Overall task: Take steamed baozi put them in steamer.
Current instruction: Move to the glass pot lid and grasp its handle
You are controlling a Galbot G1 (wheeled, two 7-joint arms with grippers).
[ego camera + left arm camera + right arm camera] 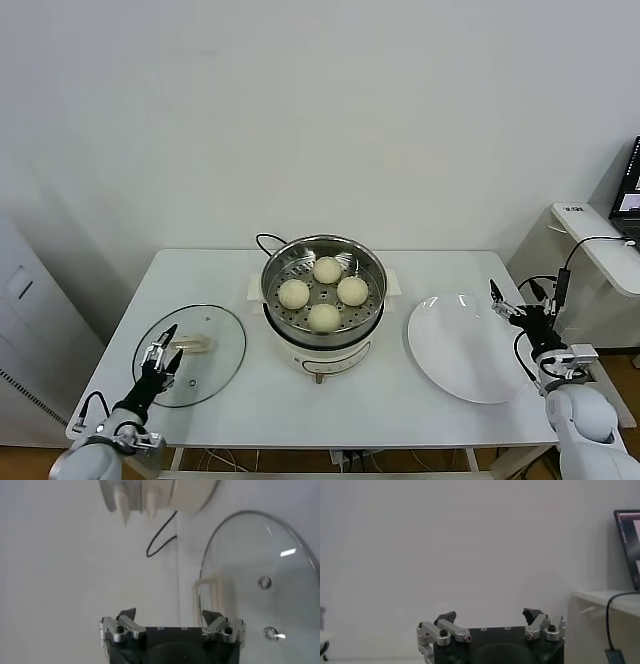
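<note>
While 4 steamed baozi [322, 292] fill steamer [372, 262], glass lid [215, 340] left, white plate [450, 345] right

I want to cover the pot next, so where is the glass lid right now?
In the head view the glass lid lies flat on the table's left side, left of the steamer, with the open left claw over its near-left edge.

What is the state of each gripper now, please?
Left gripper: open, holding nothing, above the glass lid.
Right gripper: open, holding nothing, beside the white plate.
</note>
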